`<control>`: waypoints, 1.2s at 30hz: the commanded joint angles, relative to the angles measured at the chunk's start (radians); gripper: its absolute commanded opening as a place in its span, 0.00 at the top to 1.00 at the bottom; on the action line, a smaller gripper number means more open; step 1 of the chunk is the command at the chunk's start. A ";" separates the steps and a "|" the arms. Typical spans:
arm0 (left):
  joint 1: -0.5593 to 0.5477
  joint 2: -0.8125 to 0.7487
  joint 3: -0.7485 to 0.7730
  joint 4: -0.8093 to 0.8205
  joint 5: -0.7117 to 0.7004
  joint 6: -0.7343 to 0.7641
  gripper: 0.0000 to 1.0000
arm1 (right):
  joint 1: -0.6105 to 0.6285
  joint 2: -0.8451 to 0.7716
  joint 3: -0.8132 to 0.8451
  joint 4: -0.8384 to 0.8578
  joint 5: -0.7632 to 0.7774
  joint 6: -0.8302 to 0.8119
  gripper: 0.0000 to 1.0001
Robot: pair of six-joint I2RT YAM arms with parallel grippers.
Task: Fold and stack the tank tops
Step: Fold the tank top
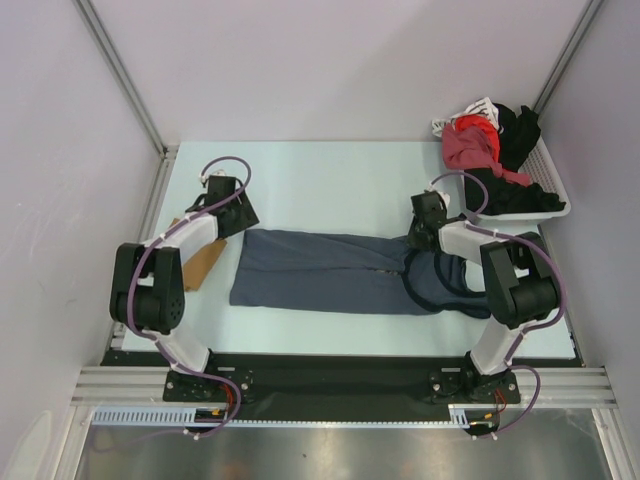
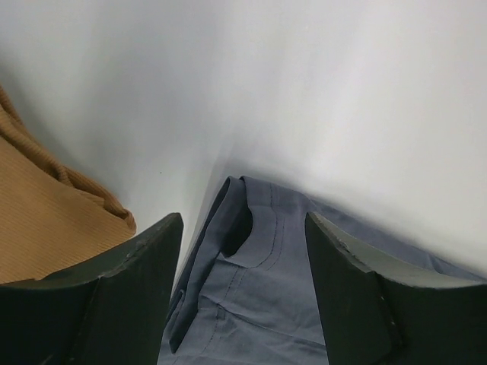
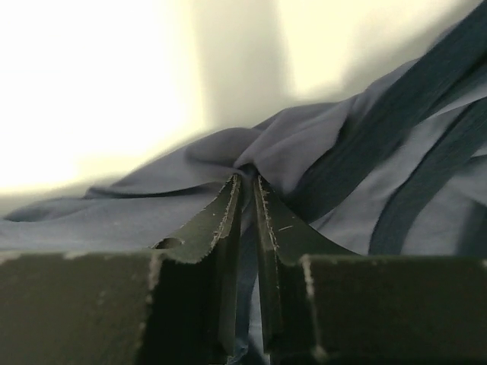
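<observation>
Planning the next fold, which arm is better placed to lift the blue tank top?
Right. The right tool is pinched on the slate-blue tank top near its straps; the left tool hangs open over the hem, gripping nothing.

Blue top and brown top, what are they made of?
The blue top looks like thin, soft knit cloth with a matte finish. It bunches into smooth folds and has darker trim bands. The brown top seems to be a ribbed knit, also matte, with fine ridges running across it. The exact fibre cannot be told.
</observation>
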 commanded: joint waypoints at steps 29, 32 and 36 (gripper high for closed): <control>0.041 0.120 0.015 0.046 0.065 -0.005 1.00 | -0.066 -0.321 -0.185 -0.150 0.026 0.116 0.34; 0.058 0.110 0.002 0.049 0.068 -0.005 1.00 | -0.072 -0.350 -0.193 -0.216 0.057 0.170 0.33; 0.059 0.111 0.001 0.056 0.085 0.000 1.00 | -0.069 -0.451 -0.201 -0.334 0.047 0.231 0.29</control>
